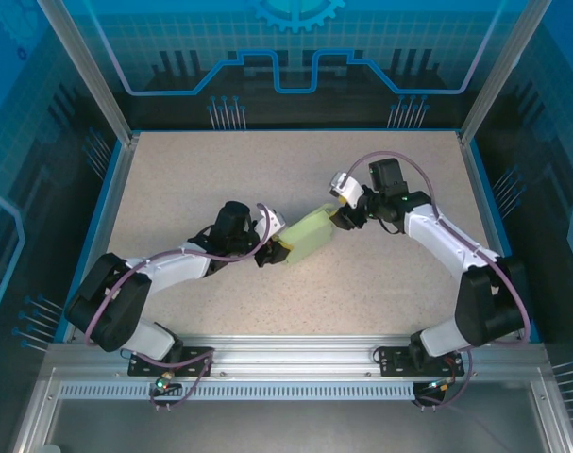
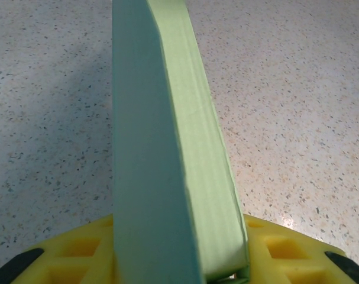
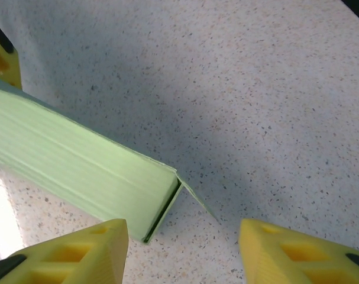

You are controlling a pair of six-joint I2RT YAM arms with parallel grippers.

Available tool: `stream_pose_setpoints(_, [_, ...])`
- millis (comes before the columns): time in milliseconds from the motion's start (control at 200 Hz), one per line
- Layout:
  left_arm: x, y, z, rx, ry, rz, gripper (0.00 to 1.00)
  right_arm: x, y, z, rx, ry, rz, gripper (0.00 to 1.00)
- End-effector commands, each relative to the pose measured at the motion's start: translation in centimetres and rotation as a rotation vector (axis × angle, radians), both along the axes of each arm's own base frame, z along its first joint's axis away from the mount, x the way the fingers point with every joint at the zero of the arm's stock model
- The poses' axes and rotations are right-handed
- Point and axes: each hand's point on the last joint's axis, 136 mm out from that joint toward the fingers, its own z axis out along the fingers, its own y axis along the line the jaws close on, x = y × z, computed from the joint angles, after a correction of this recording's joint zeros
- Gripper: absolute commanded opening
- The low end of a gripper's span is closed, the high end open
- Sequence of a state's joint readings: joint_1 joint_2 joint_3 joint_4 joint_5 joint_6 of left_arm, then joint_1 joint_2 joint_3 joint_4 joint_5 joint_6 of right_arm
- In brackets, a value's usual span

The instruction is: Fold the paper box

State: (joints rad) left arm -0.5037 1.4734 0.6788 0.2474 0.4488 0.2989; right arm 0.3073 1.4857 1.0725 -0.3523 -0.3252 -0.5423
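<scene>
One paper box [image 1: 310, 236], seemingly tight between left fingers [image 2: 73, 254]; right fingers [image 3: 285, 248] apart, released.

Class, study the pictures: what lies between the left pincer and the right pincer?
The box, seen in the top view: it bridges the gap, one end clamped in the left pincer, the other at the open right pincer.
</scene>
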Motion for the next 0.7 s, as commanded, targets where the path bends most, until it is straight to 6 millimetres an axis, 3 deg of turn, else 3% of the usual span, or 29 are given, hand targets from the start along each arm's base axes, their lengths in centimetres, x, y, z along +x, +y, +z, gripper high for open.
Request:
stream_pose_setpoints(0, [-0.1, -0.4, 0.7, -0.014, -0.023, -0.06, 0.31, 0.0, 0.9, 0.3, -0.02, -0.047, 0.117, 0.52])
stream_pose_setpoints(260, [0.0, -0.4, 0.6, -0.015, -0.023, -0.056, 0.31, 0.5, 1.2, -1.2, -0.048, -0.023, 0.139, 0.39])
stream_pose_setpoints(495, [0.1, -0.4, 0.7, -0.017, -0.025, -0.051, 0.31, 1.3, 1.2, -0.6, -0.07, -0.064, 0.129, 0.22])
stream_pose_setpoints(695, [0.1, -0.3, 0.8, -0.018, -0.031, -0.044, 0.31, 0.9, 1.5, -0.8, -0.072, -0.038, 0.134, 0.13])
